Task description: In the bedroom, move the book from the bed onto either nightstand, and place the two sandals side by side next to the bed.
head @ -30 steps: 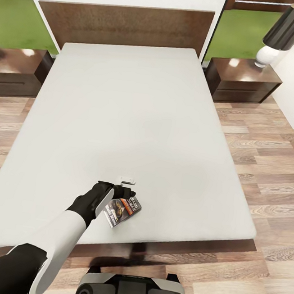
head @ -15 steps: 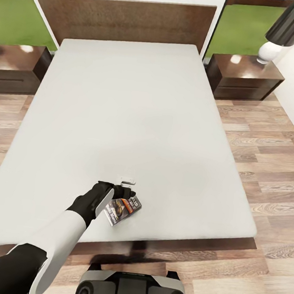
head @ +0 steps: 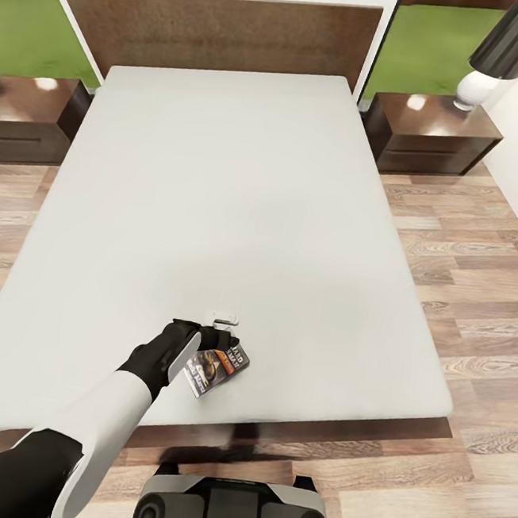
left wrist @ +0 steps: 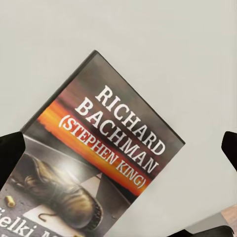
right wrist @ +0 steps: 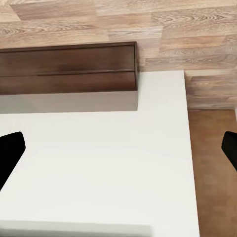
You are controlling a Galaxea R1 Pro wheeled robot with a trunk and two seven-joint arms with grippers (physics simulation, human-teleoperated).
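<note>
The book (head: 217, 365) lies flat on the bed (head: 242, 193) near its foot edge, our left gripper (head: 212, 342) open above it, the nightstand (head: 432, 134) at two o'clock; our right gripper (right wrist: 118, 148) spread, idle.

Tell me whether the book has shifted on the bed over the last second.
No: the book under the open left claw lay still and kept its place beside the bed's foot edge.

The left arm (head: 106, 422) has a white forearm between black upper segment and black wrist; a grey-and-black base (head: 232, 511) sits below.
</note>
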